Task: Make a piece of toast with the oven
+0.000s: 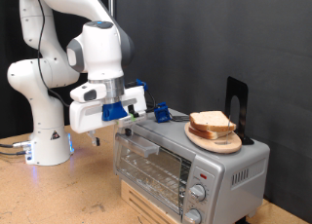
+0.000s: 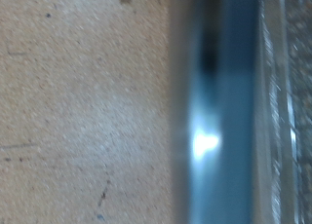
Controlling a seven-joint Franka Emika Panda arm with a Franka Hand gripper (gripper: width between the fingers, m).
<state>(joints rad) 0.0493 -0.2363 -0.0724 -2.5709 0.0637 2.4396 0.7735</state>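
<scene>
The silver toaster oven [image 1: 226, 168] stands at the exterior view's lower right, its glass door [image 1: 151, 164] closed. Slices of pale toast [image 1: 212, 122] lie stacked on a round wooden plate [image 1: 222, 143] on top of the oven. My gripper [image 1: 130, 107], with a blue piece on its body, hangs at the oven's upper edge on the exterior view's left, close to the top of the door. The wrist view is blurred: it shows the speckled table [image 2: 78, 107] and a shiny blue-silver band [image 2: 219, 117], probably the oven's edge. No fingers show there.
The oven rests on a wooden box [image 1: 146, 206]. A black upright stand [image 1: 237, 99] is behind the plate. A small blue object [image 1: 159, 113] sits on the oven top near the gripper. The robot's base [image 1: 49, 136] is at the left.
</scene>
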